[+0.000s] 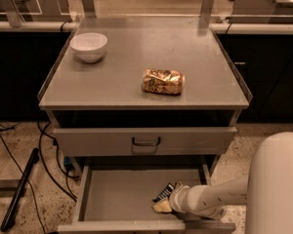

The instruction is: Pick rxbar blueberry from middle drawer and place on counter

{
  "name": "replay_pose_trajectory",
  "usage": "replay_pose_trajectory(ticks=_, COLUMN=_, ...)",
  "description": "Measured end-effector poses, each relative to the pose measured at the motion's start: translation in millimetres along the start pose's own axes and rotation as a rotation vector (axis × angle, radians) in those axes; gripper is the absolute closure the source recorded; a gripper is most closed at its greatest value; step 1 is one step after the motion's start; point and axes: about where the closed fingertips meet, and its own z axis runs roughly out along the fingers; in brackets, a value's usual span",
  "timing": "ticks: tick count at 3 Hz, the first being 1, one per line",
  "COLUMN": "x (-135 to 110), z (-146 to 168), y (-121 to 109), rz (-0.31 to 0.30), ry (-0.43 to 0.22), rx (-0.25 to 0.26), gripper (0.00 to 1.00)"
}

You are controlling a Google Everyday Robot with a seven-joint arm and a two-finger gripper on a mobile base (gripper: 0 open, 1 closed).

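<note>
The rxbar blueberry, a dark wrapper with white lettering, lies on the floor of the open middle drawer, right of centre. My gripper reaches in from the right on its white arm and sits low in the drawer, right against the bar's near end. The arm hides part of the bar. The counter is the grey cabinet top above.
A gold-and-brown can lies on its side on the counter, and a white bowl stands at its back left. A shut drawer front with a black handle sits above the open drawer. Cables run on the floor at the left.
</note>
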Motion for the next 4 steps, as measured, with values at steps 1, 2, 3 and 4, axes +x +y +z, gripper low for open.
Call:
replay_pose_trajectory(ticks=1, x=-3, z=-4, y=0, rz=0.000, ry=0.000, rx=0.000, gripper=0.59)
replay_pose_trajectory(ticks=2, x=-7, z=-10, y=0, rz=0.000, ry=0.000, rx=0.000, gripper=0.84)
replay_pose_trajectory(ticks=3, x=-8, z=-11, y=0, rz=0.000, ry=0.000, rx=0.000, gripper=1.00)
replay_pose_trajectory(ticks=4, x=-8, z=-23, y=-1, rz=-0.032, ry=-0.023, rx=-0.026, gripper=1.00)
